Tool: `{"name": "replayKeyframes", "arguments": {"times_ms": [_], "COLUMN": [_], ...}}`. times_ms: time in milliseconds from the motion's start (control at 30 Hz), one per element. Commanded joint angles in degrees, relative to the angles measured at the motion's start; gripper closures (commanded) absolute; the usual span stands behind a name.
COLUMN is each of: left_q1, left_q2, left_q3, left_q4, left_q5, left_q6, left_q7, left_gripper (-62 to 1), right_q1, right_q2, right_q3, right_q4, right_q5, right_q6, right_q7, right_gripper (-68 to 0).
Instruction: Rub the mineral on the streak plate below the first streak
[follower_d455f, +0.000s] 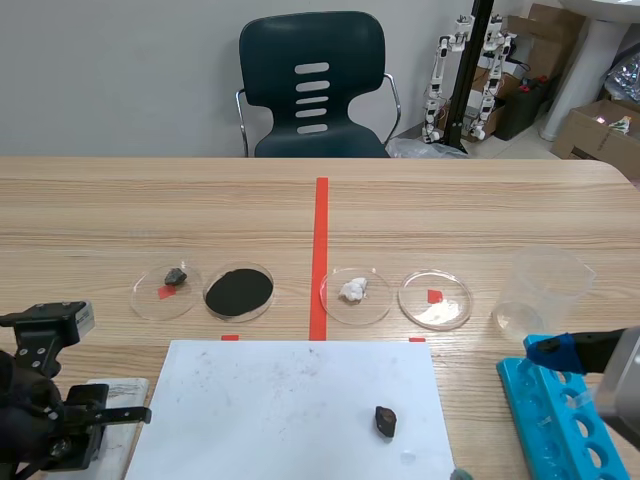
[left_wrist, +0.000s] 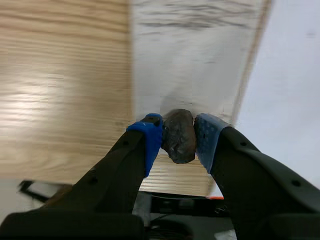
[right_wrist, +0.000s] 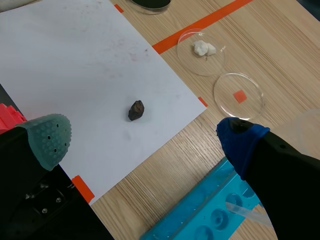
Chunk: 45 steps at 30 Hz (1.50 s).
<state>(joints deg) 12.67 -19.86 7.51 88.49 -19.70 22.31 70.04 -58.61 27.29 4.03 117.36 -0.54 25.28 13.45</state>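
My left gripper (left_wrist: 178, 144) is shut on a dark grey mineral (left_wrist: 178, 131), held low over the near end of the whitish streak plate (left_wrist: 195, 60). Faint dark streaks (left_wrist: 200, 22) cross the plate's far end. In the scene view this gripper (follower_d455f: 128, 414) sits at the lower left, beside the white paper sheet (follower_d455f: 280, 400), with the plate (follower_d455f: 118, 392) partly hidden under it. My right gripper (right_wrist: 145, 142) stands open above the sheet's right edge, nothing between its fingers. A second dark mineral (follower_d455f: 386, 421) lies loose on the paper, ahead of the right gripper.
Behind the sheet stand several petri dishes: one with a small dark rock (follower_d455f: 175, 276), one with black powder (follower_d455f: 239, 291), one with a white lump (follower_d455f: 354, 291), one empty (follower_d455f: 435, 299). A clear beaker (follower_d455f: 540, 290) and a blue tube rack (follower_d455f: 560, 425) are at the right.
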Motion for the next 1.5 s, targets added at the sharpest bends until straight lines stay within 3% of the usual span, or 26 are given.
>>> {"name": "replayKeyframes", "arguments": {"times_ms": [0,133,333,433,567,800,967,1033,1100,1300,1367,1467], "left_q1": [0.8,0.8,0.8,0.8,0.8,0.8,0.8,0.8,0.8,0.8,0.8,0.8], "left_q2": [-1.0,-0.9,-0.7,-0.1,0.0,0.0,0.0,0.0,0.0,0.2,0.2,0.1], "left_q3": [-0.5,-0.5,-0.4,-0.5,-0.5,-0.5,-0.5,-0.5,-0.5,-0.5,-0.5,-0.5], "left_q4": [-0.7,-0.7,-0.7,-0.7,-0.7,-0.7,-0.6,-0.6,-0.6,-0.6,-0.6,-0.6], "left_q5": [3.0,0.9,-10.9,-14.0,-13.3,1.2,5.2,5.0,3.0,-10.7,-12.2,-11.5], "left_q6": [0.9,0.9,-5.4,-7.8,-7.9,1.7,3.8,3.7,2.3,-6.0,-6.7,-6.6], "left_q7": [0.5,0.5,-2.9,-3.3,-3.4,0.3,1.8,1.8,1.5,-3.5,-3.8,-4.0], "left_gripper": [-12.6,-12.6,-12.6,-12.6,-12.6,-12.6,-12.6,-12.6,-12.6,-12.6,-12.6,-12.6], "right_q1": [0.4,0.4,0.4,0.4,0.4,0.4,0.4,0.4,0.4,0.4,0.4,0.4], "right_q2": [0.0,0.0,0.0,0.0,0.0,0.0,0.0,0.0,0.0,0.0,0.0,0.0], "right_q3": [0.1,0.1,0.1,0.1,0.1,0.1,0.1,0.1,0.1,0.1,0.1,0.1], "right_q4": [1.1,1.1,1.1,1.1,1.1,1.1,1.1,1.1,1.1,1.1,1.1,1.1], "right_q5": [0.7,0.7,0.7,0.7,0.7,0.7,0.7,0.7,0.7,0.7,0.7,0.7], "right_q6": [-0.2,-0.2,-0.2,-0.2,-0.2,-0.2,-0.2,-0.2,-0.2,-0.2,-0.2,-0.2], "right_q7": [0.8,0.8,0.8,0.8,0.8,0.8,0.8,0.8,0.8,0.8,0.8,0.8], "right_gripper": [-60.8,-60.8,-60.8,-60.8,-60.8,-60.8,-60.8,-60.8,-60.8,-60.8,-60.8,-60.8]}}
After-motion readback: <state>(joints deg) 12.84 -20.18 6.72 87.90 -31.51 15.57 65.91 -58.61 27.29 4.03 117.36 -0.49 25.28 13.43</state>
